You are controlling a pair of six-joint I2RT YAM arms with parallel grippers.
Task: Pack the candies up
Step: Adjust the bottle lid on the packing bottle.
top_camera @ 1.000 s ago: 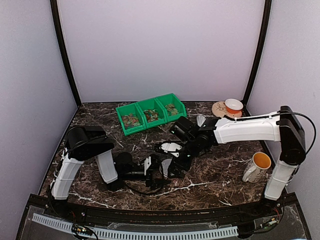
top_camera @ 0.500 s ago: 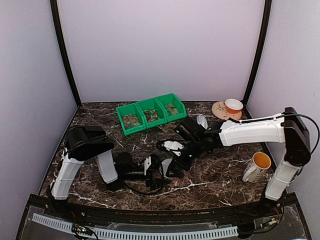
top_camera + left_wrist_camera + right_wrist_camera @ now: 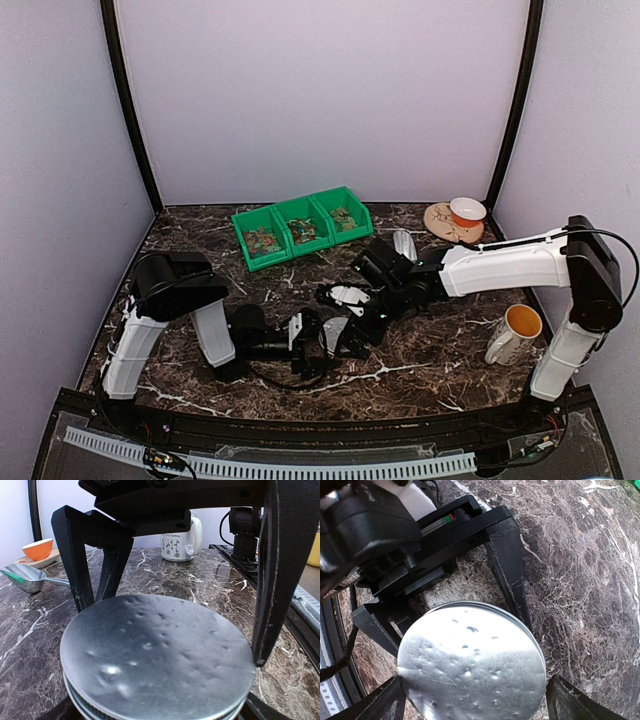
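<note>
The candies (image 3: 303, 230) lie as small mixed-colour sweets in three green bins (image 3: 246, 262) at the back. None is near either gripper. A small round jar with a grey lid (image 3: 336, 334) stands mid-table. Its dented lid fills the left wrist view (image 3: 155, 650) and the right wrist view (image 3: 470, 665). My left gripper (image 3: 322, 338) reaches in low from the left and is shut on the jar's body. My right gripper (image 3: 347, 322) comes down from above. Its fingers (image 3: 82, 575) stand against the lid's two sides.
A metal scoop (image 3: 402, 242) lies behind the right arm and also shows in the left wrist view (image 3: 25, 577). A white mug (image 3: 513, 332) stands at the right. An orange bowl (image 3: 467, 211) sits on a round coaster (image 3: 440, 218) at the back right.
My right arm has shifted a little, with its gripper still over the jar's lid. The left arm and the jar have stayed put.
</note>
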